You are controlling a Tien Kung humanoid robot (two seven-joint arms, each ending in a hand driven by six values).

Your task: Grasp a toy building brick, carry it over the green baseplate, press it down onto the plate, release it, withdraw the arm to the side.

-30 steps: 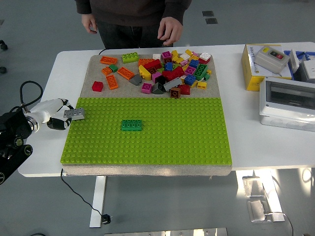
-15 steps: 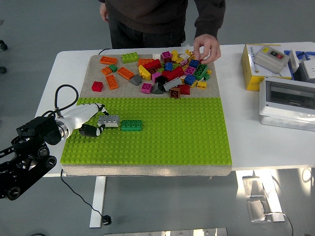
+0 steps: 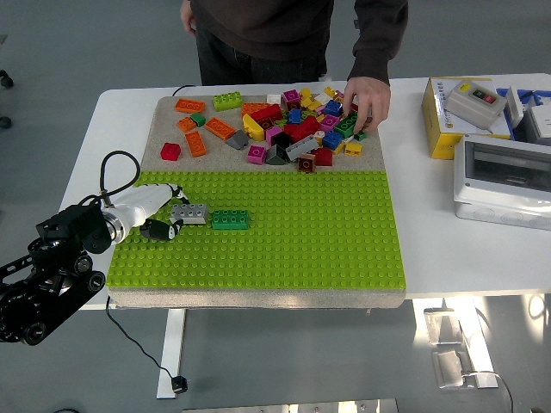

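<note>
The robot's left hand (image 3: 159, 215) is reaching in from the table's left edge, over the left part of the green baseplate (image 3: 301, 232), its white fingers (image 3: 155, 196) and dark thumb clamped on a grey brick (image 3: 189, 212). The grey brick is sitting low on the plate's studs, just beside a dark green brick (image 3: 230, 219) already standing on the plate to its right; whether the two are touching is not clear from this angle. The black left arm (image 3: 52, 275) is coming up from the lower left corner, with a black cable (image 3: 116, 168) looping above the wrist.

Behind the baseplate, toward the table's far edge, a heap of loose bricks (image 3: 293, 129) in red, orange, yellow, pink, blue and green is lying on a tan mat (image 3: 172, 168). A person (image 3: 293, 34) in dark clothes is standing at the far side, one hand (image 3: 366, 99) reaching down into the right end of the heap, fingertips among the bricks.

Toward the table's right edge, a yellow box (image 3: 448, 125) is carrying a grey switch unit with coloured buttons, and a white case with a clear lid (image 3: 504, 181) is lying nearer the front.

The white table (image 3: 482, 258) is showing bare along its near right corner.
</note>
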